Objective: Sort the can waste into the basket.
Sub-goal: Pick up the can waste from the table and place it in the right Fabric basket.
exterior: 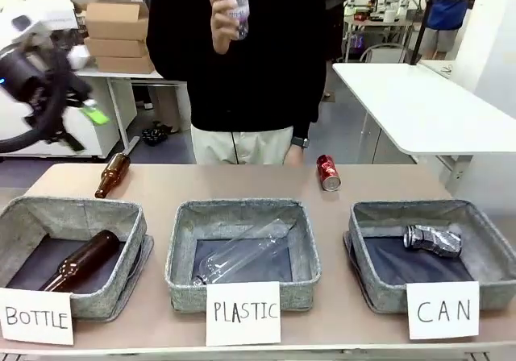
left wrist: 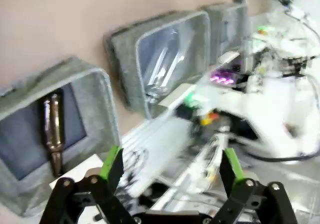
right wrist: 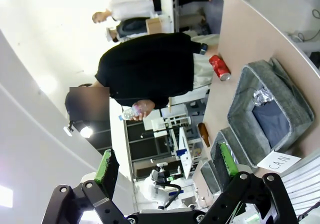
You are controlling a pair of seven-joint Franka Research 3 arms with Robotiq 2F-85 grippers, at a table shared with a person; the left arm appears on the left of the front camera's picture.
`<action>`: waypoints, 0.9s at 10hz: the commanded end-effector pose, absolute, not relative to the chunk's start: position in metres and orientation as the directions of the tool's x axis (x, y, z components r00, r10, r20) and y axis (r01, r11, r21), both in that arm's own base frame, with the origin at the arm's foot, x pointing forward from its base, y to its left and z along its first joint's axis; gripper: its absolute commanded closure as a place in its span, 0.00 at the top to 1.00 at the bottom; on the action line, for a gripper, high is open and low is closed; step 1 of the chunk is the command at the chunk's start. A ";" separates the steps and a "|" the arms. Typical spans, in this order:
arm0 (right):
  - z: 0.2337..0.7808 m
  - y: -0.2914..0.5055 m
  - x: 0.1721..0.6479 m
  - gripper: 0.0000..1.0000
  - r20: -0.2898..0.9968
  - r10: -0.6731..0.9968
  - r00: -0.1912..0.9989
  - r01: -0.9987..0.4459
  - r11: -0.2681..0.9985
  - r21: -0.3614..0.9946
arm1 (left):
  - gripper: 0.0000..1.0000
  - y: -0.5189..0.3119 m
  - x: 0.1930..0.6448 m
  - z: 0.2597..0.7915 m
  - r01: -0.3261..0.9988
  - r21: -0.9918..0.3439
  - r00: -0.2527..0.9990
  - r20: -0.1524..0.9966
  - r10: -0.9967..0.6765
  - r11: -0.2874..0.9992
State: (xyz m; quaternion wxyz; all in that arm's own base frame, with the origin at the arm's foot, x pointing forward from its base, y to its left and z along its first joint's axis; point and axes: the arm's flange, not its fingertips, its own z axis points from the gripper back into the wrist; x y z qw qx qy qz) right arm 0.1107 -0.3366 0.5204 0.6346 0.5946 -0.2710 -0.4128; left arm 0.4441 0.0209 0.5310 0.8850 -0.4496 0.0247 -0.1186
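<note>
Right wrist view: right gripper (right wrist: 167, 159), jaws wide, empty, raised above table (right wrist: 250, 29). Beyond it, basket (right wrist: 245, 99) signed CAN, crushed silver can (right wrist: 262, 96) inside. Red can (right wrist: 219, 67) on its side past basket's far rim, long axis near-to-far. Left gripper (left wrist: 171, 159), likewise wide and empty, well apart leftward; right arm judged nearer.

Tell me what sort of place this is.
Probably a robotics lab or workshop: a robot arm by a table with a BOTTLE basket, PLASTIC basket and CAN basket, cardboard boxes and a white workbench behind.
</note>
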 end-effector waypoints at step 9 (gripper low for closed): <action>0.523 -0.338 0.100 1.00 -0.136 -0.855 0.501 0.185 -0.047 0.982 | 1.00 0.081 0.435 0.518 0.127 -0.936 0.989 0.095 -0.112 0.327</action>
